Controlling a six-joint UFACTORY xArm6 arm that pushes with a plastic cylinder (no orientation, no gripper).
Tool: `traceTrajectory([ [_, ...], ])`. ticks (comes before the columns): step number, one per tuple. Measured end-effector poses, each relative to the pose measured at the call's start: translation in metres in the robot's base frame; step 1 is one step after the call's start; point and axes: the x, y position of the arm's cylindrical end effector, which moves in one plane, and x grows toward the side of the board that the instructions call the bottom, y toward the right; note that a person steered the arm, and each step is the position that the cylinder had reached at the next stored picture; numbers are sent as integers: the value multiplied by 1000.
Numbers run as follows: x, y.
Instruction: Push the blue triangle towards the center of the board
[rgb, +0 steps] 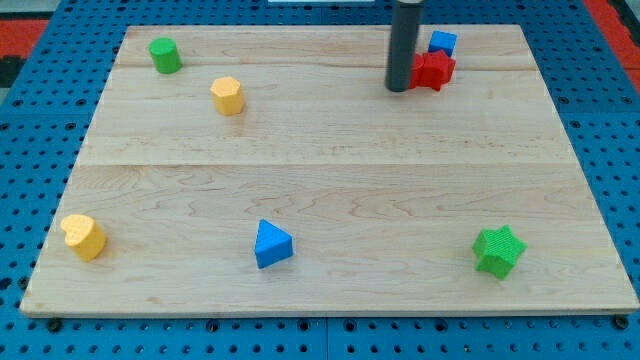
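Observation:
The blue triangle (272, 244) lies on the wooden board (330, 170) near the view's bottom, left of the middle. My tip (399, 88) is the lower end of a dark rod near the view's top, right of centre. It stands just left of a red star block (433, 70) and far from the blue triangle, up and to the right of it.
A blue cube (442, 43) sits behind the red star. A green cylinder (165, 55) and a yellow hexagon block (228, 95) are at the top left. A yellow heart block (84, 237) is at the bottom left, a green star (498, 251) at the bottom right.

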Motion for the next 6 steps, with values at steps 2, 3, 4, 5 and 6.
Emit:
traceTrajectory([
  [2, 188, 25],
  [3, 256, -8],
  [4, 305, -51],
  [5, 306, -114],
  [6, 257, -182],
])
